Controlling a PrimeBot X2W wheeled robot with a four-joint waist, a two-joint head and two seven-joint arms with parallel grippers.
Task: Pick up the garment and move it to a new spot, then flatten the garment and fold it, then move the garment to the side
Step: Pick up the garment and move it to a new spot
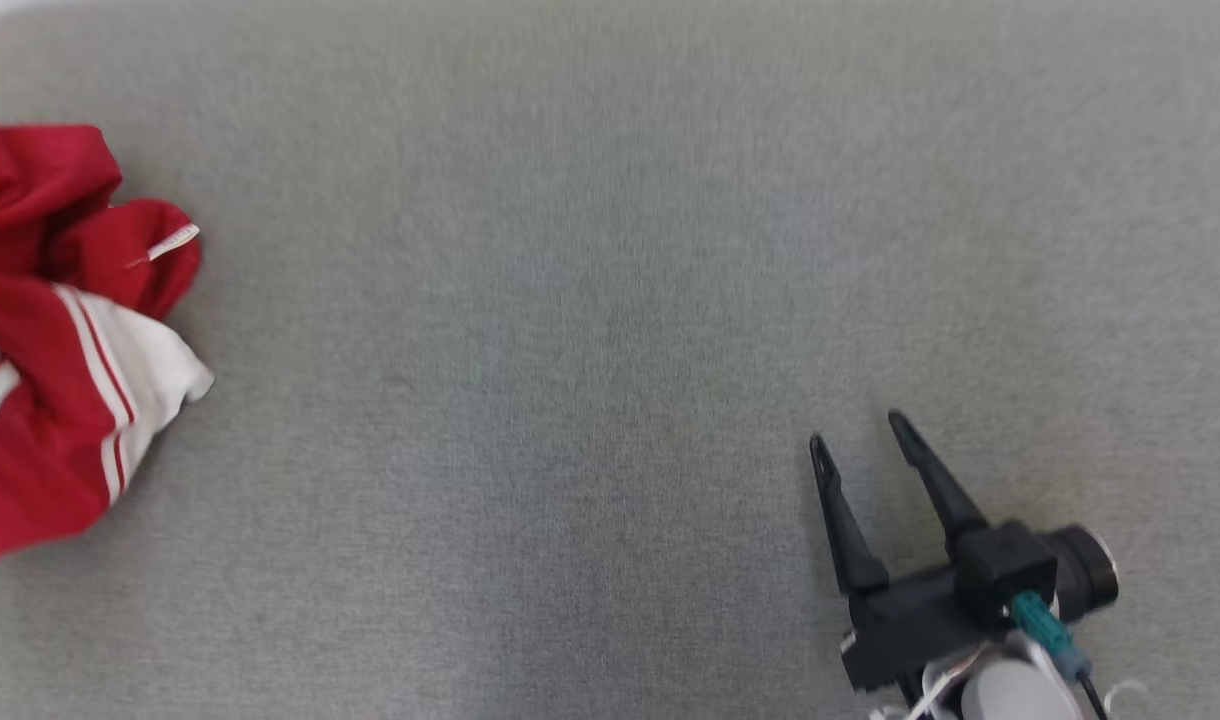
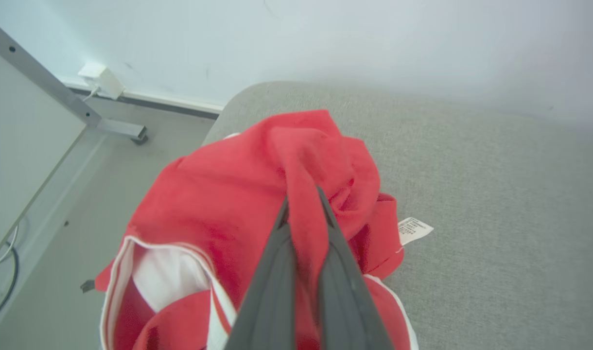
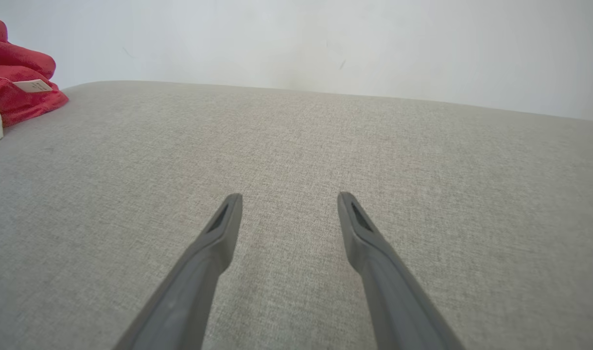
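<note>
The garment [image 1: 60,340] is red with white trim and a white label, lying crumpled at the left edge of the grey padded surface [image 1: 610,300]. In the left wrist view my left gripper [image 2: 302,204] is shut on a raised fold of the garment [image 2: 257,194], with red cloth pinched between the two fingers. My right gripper [image 1: 855,430] rests open at the lower right of the head view, far from the garment. Its fingers [image 3: 218,233] stand apart over bare fabric, and the garment [image 3: 14,92] shows at that view's far left.
The left wrist view shows the surface's rounded corner [image 2: 238,102] right beside the garment, with the floor [image 2: 63,204] below, a metal table leg [image 2: 58,92] and a white wall [image 2: 325,39] behind. Bare grey surface stretches between the garment and my right gripper.
</note>
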